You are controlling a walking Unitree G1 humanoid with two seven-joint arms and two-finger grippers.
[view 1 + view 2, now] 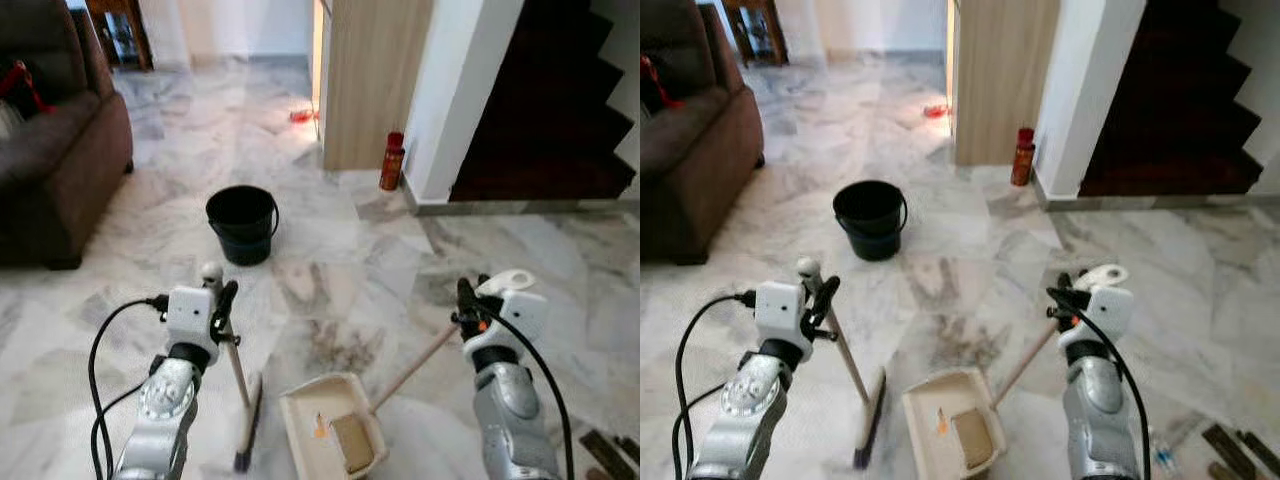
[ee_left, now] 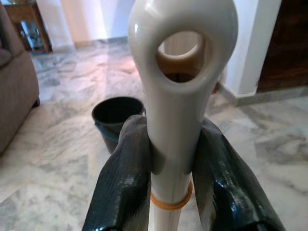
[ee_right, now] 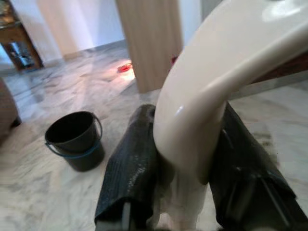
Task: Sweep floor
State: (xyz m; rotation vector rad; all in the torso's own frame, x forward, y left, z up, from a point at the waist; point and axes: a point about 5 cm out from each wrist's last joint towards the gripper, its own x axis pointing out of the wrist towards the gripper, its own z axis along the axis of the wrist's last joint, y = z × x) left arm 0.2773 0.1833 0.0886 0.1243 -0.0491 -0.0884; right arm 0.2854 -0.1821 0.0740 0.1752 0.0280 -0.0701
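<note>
My left gripper [image 1: 220,305] is shut on the cream handle of a broom [image 1: 240,385], whose dark bristle head [image 1: 247,430] rests on the marble floor. In the left wrist view the handle's looped end [image 2: 180,72] stands between the two black fingers [image 2: 122,183]. My right gripper [image 1: 468,300] is shut on the cream handle of a dustpan [image 1: 333,428], which lies on the floor between my arms with brown and orange debris [image 1: 350,440] inside. The right wrist view shows that curved handle [image 3: 207,101] clamped between the fingers. A black bucket [image 1: 242,223] stands about a metre ahead.
A brown sofa [image 1: 55,150] fills the left side. A wooden partition [image 1: 370,80] and a white pillar stand ahead, with a red canister [image 1: 391,161] at their foot. Dark stairs [image 1: 560,110] rise at the right. Small items [image 1: 612,450] lie on the floor near my right.
</note>
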